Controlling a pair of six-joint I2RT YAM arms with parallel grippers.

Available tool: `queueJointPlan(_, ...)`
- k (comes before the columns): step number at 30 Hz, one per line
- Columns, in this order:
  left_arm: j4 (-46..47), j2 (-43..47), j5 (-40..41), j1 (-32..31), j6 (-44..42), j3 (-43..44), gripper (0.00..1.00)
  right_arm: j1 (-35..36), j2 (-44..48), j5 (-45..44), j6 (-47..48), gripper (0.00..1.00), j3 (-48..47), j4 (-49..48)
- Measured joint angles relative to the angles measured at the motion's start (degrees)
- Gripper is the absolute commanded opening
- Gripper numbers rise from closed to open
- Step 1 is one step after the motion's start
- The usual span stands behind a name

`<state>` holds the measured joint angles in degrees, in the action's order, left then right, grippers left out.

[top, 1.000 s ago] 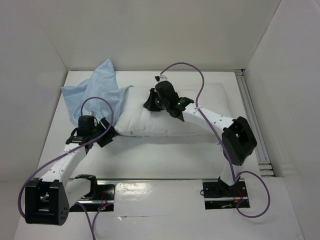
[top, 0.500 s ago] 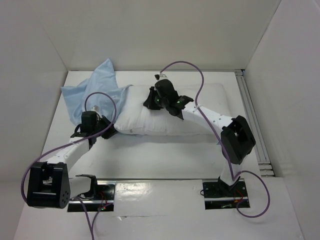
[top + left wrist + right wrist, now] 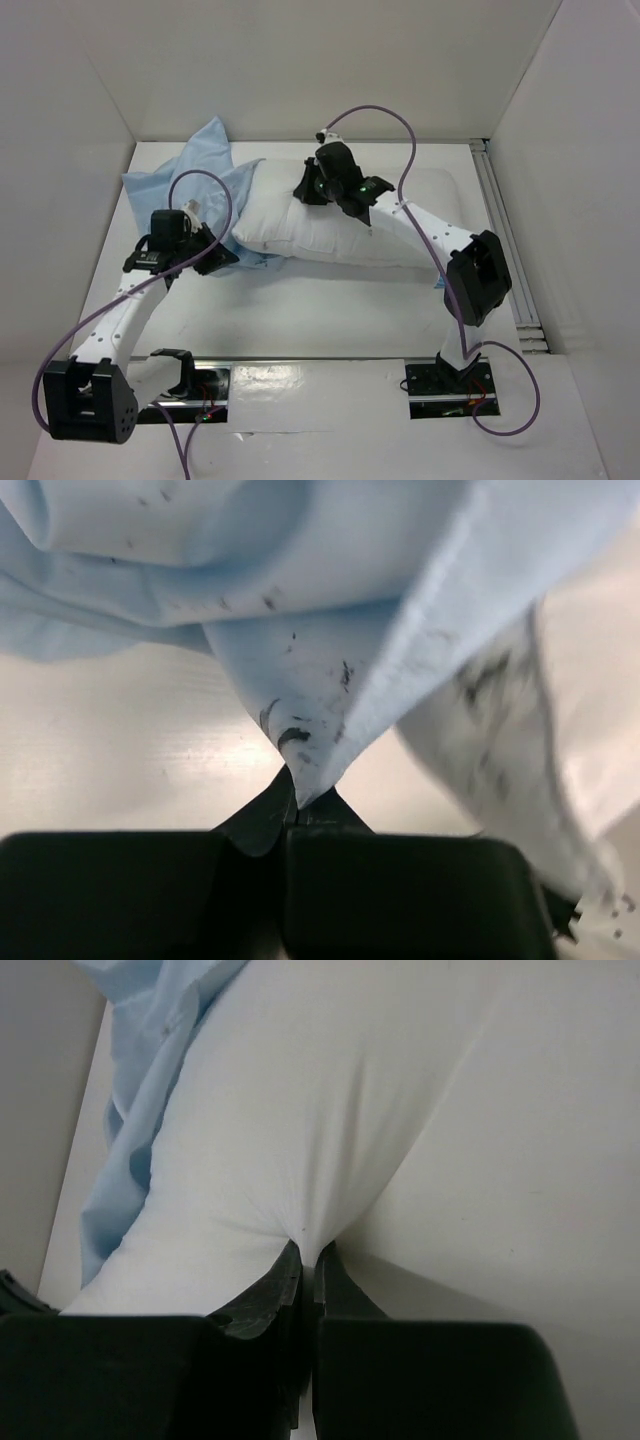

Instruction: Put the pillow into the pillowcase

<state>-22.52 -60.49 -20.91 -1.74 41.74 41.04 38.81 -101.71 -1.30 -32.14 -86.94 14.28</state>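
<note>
The plump white pillow (image 3: 350, 220) lies across the middle of the table, its left end against the pillowcase (image 3: 185, 175), a wrinkled light-blue cloth heaped at the back left. My left gripper (image 3: 218, 256) is shut on a speckled edge of the pillowcase (image 3: 330, 610) at the pillow's near-left corner; in the left wrist view the cloth comes to a point between the left gripper (image 3: 295, 805) jaws. My right gripper (image 3: 312, 190) sits on top of the pillow's left half. In the right wrist view the right gripper (image 3: 310, 1260) is shut on a pinch of the pillow (image 3: 330, 1110), with blue pillowcase (image 3: 140, 1110) at the left.
White walls enclose the table on the left, back and right. A metal rail (image 3: 505, 230) runs along the right edge. The arm bases (image 3: 180, 375) (image 3: 450, 385) stand at the near edge, with purple cables (image 3: 205, 185) looping above both arms.
My left gripper has shut on the pillowcase edge and lifted a little. My right gripper has drawn the pillow's left half slightly up and back.
</note>
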Motion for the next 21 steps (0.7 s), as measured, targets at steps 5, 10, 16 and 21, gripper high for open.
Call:
queueJointPlan(5, -9.9, 0.6, -2.6, -0.3, -5.0, 6.7, 0.00, -1.7, -1.2, -2.1, 2.2, 0.00, -7.0, 4.6)
queueJointPlan(10, -16.7, 0.6, -4.9, -0.3, -9.0, 13.4, 0.00, -2.1, -5.3, -3.0, 4.7, 0.00, -13.1, 5.9)
queueJointPlan(16, -22.1, 0.6, -5.1, -0.3, -12.3, 20.5, 0.00, -0.5, -6.6, -2.7, 5.0, 0.00, -5.4, 1.7)
queueJointPlan(21, -25.4, -0.2, -4.5, -0.3, -13.5, 25.0, 0.00, 0.4, -4.8, -3.1, 4.8, 0.00, -0.8, -1.8)
